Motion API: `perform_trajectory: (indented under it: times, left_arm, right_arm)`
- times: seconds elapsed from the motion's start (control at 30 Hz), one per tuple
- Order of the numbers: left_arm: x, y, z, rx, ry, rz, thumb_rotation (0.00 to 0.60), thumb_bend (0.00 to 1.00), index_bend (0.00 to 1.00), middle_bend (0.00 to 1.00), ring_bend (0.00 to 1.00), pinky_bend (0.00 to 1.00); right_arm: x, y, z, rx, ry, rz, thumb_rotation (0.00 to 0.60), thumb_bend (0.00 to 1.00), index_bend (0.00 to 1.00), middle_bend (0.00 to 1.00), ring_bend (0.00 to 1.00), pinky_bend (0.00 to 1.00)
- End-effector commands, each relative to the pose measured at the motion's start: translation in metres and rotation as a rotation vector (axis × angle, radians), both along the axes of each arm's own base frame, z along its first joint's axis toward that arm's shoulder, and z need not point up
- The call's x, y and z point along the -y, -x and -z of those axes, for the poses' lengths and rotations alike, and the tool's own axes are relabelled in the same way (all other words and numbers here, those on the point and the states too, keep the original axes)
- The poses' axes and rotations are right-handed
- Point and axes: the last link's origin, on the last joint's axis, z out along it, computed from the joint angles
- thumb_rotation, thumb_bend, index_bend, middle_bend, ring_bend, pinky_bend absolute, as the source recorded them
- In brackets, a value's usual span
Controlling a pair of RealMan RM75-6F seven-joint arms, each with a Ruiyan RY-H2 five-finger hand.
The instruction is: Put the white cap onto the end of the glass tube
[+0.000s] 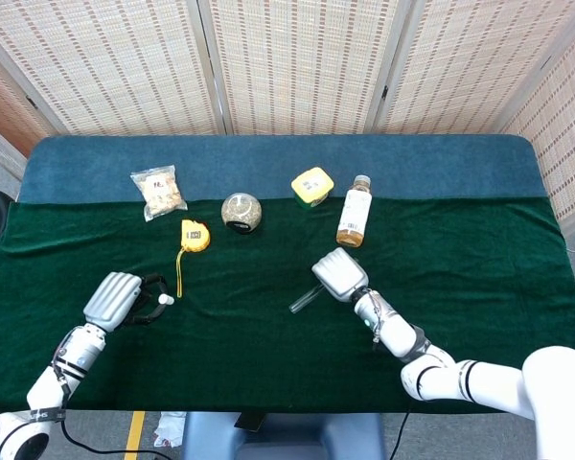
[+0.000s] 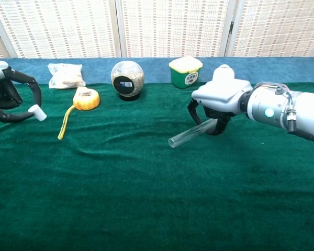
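A small white cap point(image 2: 37, 112) point(image 1: 163, 299) is pinched at the fingertips of my left hand point(image 2: 5, 94) point(image 1: 115, 299), above the green cloth at the far left. My right hand point(image 2: 220, 99) point(image 1: 338, 274) grips a clear glass tube point(image 2: 191, 133) point(image 1: 302, 299) by its far end. The tube slants down and to the left, its open end pointing toward the left side and hanging just above the cloth. Cap and tube are far apart, with about a fifth of the table's width between them.
Behind the hands stand a yellow tape measure point(image 2: 86, 99) with its strap, a round jar point(image 2: 126, 79), a snack bag point(image 2: 65, 75), a green-and-yellow tub point(image 2: 185, 71) and a drink bottle point(image 1: 354, 212). The table's front edge point(image 1: 268, 410) lies close to both forearms.
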Motion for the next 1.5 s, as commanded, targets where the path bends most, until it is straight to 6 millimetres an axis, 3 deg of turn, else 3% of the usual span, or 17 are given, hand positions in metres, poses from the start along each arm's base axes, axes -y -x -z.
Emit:
perform_trajectory:
  times: [0.03,0.17,0.33,0.77,1.13,1.5]
  left_arm:
    - [-0.001,-0.004,-0.010,0.044,-0.021,0.004,0.600,0.53,0.59,1.00,0.91,0.81]
    - [-0.001,-0.011,-0.018,0.102,-0.034,0.018,0.600,0.53,0.59,1.00,0.91,0.81]
    - [0.000,-0.028,-0.020,0.199,-0.043,0.044,0.600,0.53,0.60,1.00,0.91,0.81]
    - [0.000,-0.065,-0.012,0.351,-0.110,0.093,0.600,0.53,0.61,1.00,0.91,0.81]
    - [0.004,-0.075,0.000,0.381,-0.100,0.136,0.600,0.53,0.61,1.00,0.91,0.81]
    - [0.002,-0.087,0.008,0.336,-0.085,0.181,0.600,0.53,0.61,1.00,0.91,0.81]
  right_arm:
    - [-0.007,-0.008,-0.016,0.122,0.010,0.021,0.600,0.58,0.86,1.00,1.00,1.00]
    - [-0.016,-0.014,-0.029,0.266,0.009,0.071,0.600,0.61,0.91,1.00,1.00,1.00]
    - [-0.025,-0.021,-0.030,0.436,-0.021,0.153,0.600,0.65,0.93,1.00,1.00,1.00]
    - [-0.038,-0.042,0.004,0.742,-0.115,0.359,0.600,0.66,0.95,1.00,1.00,1.00]
    - [-0.037,-0.058,0.021,0.851,-0.139,0.423,0.600,0.67,0.95,1.00,1.00,1.00]
    - [-0.038,-0.072,0.025,0.864,-0.149,0.419,0.600,0.67,0.95,1.00,1.00,1.00]
